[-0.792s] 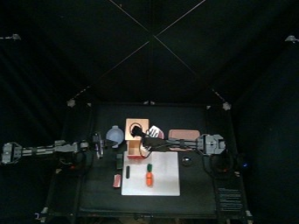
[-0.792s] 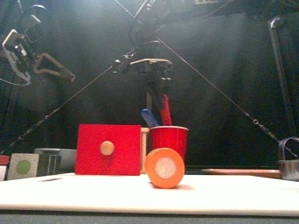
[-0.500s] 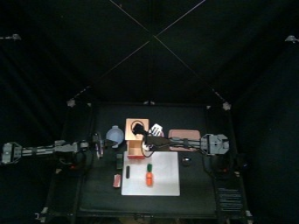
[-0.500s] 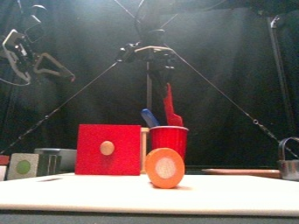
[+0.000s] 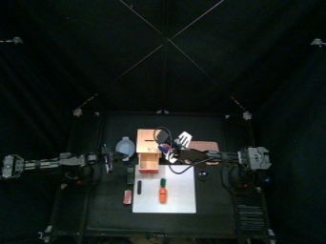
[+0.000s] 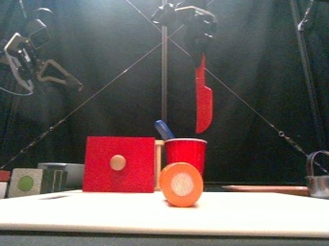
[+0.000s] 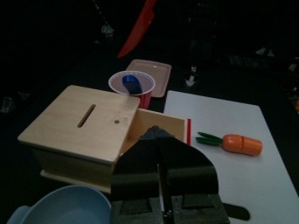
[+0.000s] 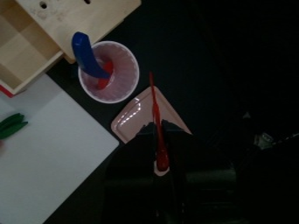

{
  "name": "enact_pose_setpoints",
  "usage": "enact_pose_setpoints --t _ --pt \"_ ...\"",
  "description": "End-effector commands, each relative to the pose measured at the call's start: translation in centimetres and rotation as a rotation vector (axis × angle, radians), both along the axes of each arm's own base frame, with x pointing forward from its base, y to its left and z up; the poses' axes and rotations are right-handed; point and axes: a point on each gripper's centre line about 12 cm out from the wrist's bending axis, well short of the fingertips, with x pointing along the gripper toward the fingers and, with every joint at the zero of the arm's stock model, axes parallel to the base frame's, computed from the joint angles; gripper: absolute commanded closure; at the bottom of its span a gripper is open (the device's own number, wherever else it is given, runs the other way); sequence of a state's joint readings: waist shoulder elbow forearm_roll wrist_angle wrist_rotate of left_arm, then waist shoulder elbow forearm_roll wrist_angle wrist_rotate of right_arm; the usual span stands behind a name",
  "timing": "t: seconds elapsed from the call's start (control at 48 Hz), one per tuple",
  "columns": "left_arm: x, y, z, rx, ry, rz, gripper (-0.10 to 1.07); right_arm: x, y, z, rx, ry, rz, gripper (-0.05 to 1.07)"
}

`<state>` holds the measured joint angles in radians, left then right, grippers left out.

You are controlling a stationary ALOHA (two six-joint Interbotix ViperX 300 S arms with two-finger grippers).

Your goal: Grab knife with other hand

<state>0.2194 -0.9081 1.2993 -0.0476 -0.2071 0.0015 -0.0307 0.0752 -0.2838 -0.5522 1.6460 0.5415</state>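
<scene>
your right claw [image 6: 193, 21] is clenched on the red knife [image 6: 202, 97], holding it high over the red cup [image 6: 186, 154], blade hanging down. it looks light, stiff and thin, so pinch its flat sides. your left claw [image 7: 163, 178] looks pressed closed.

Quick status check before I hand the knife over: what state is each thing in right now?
Red knife: lifted clear of the cup, hanging blade down from the right gripper.
Red cup: upright, a blue utensil inside it.
Left gripper: jaws shut, empty, beside the wooden box.
Wooden box: upright, its slot on top.
Carrot piece: resting on the white board.
</scene>
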Motion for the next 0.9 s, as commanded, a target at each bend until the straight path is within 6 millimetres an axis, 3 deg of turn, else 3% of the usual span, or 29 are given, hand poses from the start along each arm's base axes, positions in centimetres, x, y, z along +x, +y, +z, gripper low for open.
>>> enact_pose_setpoints --t 0.0,0.188,0.438,0.583,0.708,0.875 --pt "0.3 0.1 0.6 0.005 -0.015 0.000 0.94 -2.3 0.6 2.7 0.008 -0.109 0.002 0.68" --pt "0.7 0.1 1.5 0.012 -0.040 0.000 0.94 -5.5 2.5 2.8 0.079 -0.300 0.057 0.68" --pt "2.1 0.4 3.8 0.059 -0.105 -0.012 0.86 -8.5 4.3 -1.1 0.172 -0.599 0.215 0.68" --pt "4.2 -0.6 3.9 0.064 -0.103 -0.073 0.71 -9.8 5.0 -4.1 0.222 -0.799 0.334 0.68" --pt "6.3 -1.8 3.2 0.057 -0.095 -0.134 0.56 -10.7 5.4 -5.4 0.218 -0.941 0.425 0.68" --pt "9.1 -3.6 2.3 0.054 -0.099 -0.208 0.30 -11.0 6.0 -7.4 0.232 -1.035 0.503 0.68"
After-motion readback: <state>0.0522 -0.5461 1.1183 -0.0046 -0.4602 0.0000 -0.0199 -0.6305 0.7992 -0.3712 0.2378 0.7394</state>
